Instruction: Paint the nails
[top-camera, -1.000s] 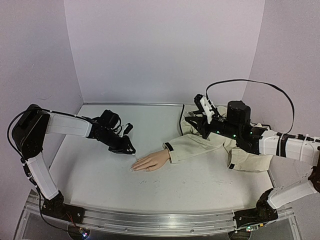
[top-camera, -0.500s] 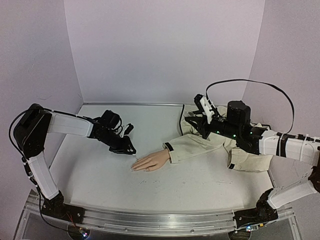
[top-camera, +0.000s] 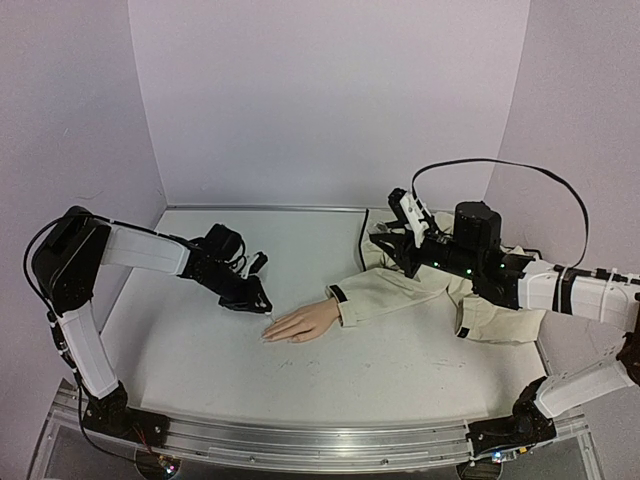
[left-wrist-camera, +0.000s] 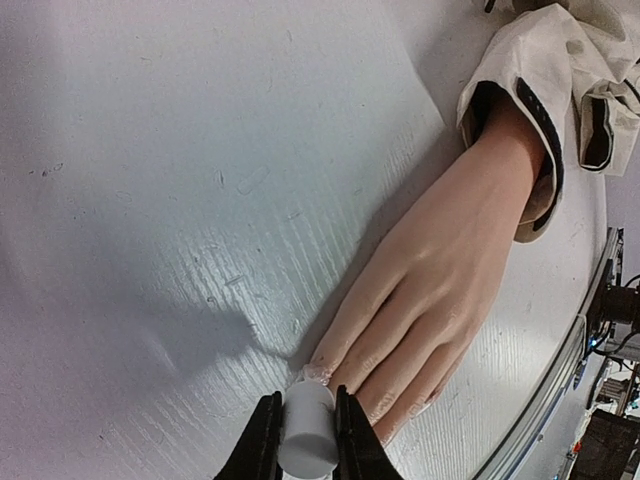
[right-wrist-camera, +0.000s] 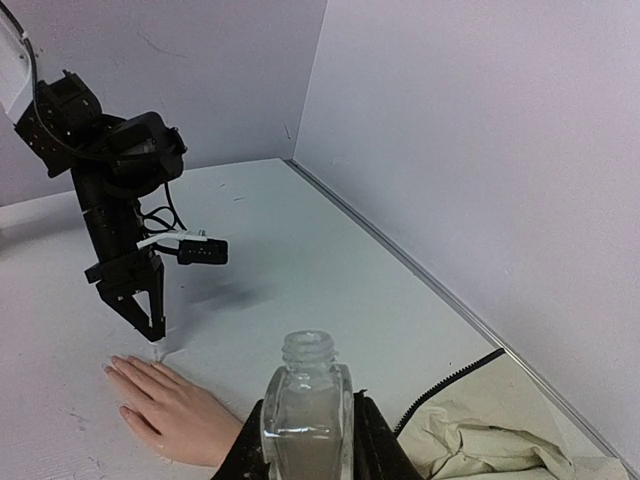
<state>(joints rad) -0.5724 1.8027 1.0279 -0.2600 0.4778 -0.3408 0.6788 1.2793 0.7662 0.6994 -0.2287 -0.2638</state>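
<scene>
Pale skin-coloured mannequin hand (top-camera: 300, 325), palm down on a white table (top-camera: 200, 365), wrist coming out of a beige sleeve (top-camera: 400, 290) with a dark cuff edge.

Top view.
- The nails (top-camera: 268, 335) sit at the fingertips, which point toward the left arm. They are too small to tell apart singly.
- Left gripper (top-camera: 263, 307): angled down, just beside those fingertips. What it carries cannot be read from here.
- Right gripper (top-camera: 392, 243): over the far part of the sleeve, well apart from the hand. The standing of its jaws cannot be told from above.
- Black cable (top-camera: 500, 163): arcs over the right arm.

Left wrist view.
- The left gripper (left-wrist-camera: 306, 425) is clamped on a small white cap (left-wrist-camera: 307, 442), with one finger pressed against each side.
- The cap hangs directly over the end of the outermost finger of the mannequin hand (left-wrist-camera: 430, 290).
- The nails (left-wrist-camera: 318, 374) lie just beneath the cap. Their surfaces are blurred, and contact cannot be told.
- The sleeve (left-wrist-camera: 545, 60) is bunched at the wrist.

Right wrist view.
- The right gripper (right-wrist-camera: 308, 432) is closed around a clear bottle (right-wrist-camera: 306, 395). The bottle is upright and its neck is uncapped.
- Beyond the bottle, the mannequin hand (right-wrist-camera: 175, 405) lies flat with its fingers spread.
- The nails (right-wrist-camera: 110, 368) are at the far fingertips.
- The left gripper (right-wrist-camera: 155, 332) points straight down, just beside the fingers.
- Folded sleeve (right-wrist-camera: 480, 440) cloth lies to the right of the bottle.
</scene>
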